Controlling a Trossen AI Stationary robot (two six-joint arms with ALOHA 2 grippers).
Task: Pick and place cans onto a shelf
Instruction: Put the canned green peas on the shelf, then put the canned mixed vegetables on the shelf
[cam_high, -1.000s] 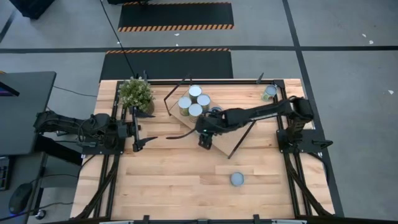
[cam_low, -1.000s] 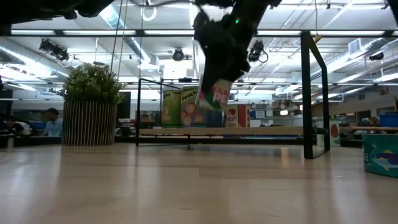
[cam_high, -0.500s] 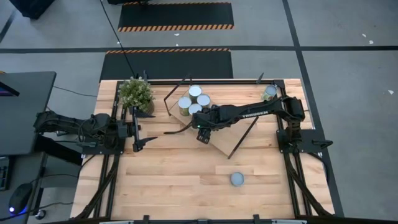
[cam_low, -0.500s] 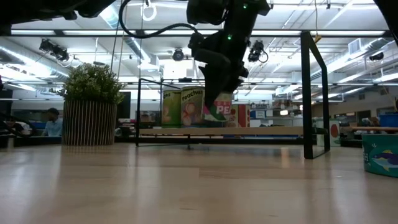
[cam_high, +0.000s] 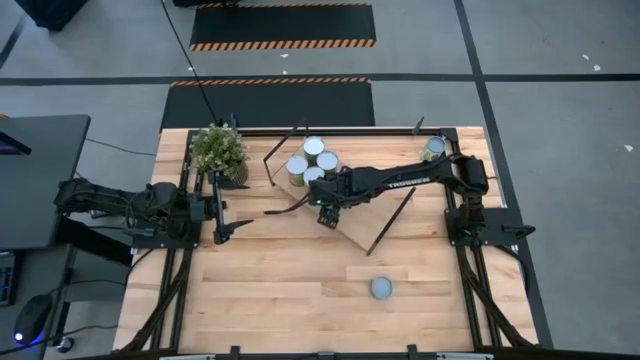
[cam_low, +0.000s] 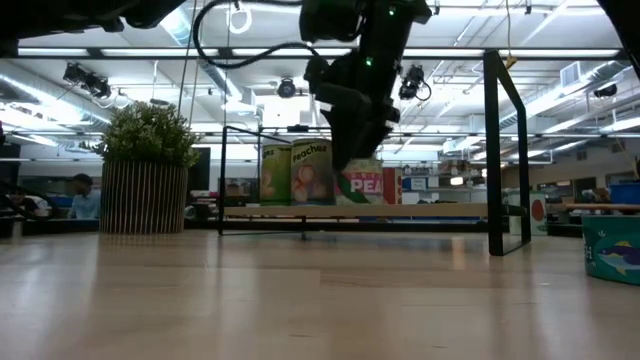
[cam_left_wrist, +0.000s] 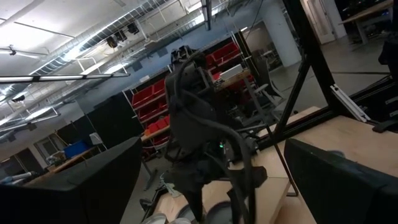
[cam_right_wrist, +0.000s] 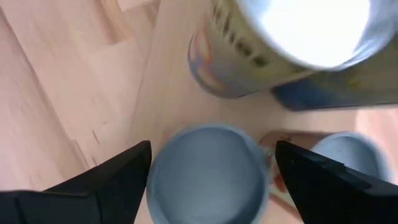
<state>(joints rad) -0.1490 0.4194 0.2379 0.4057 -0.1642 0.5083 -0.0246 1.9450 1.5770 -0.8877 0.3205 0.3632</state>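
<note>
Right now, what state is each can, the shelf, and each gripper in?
right gripper: low over the shelf, at the pea can
pea can: upright on the shelf
other shelf cans: upright, grouped at one end
shelf: standing, partly filled
loose can: upright on the tabletop, unshelved
corner can: on the tabletop, unshelved
left gripper: open, empty, waiting at the left

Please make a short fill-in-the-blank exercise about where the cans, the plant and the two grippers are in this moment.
1. The right gripper is above the ____, beside the grouped cans.
2. One can stands alone on the ____.
3. The potted plant is nearer the ____ gripper.

Missing words: shelf; table; left
</note>
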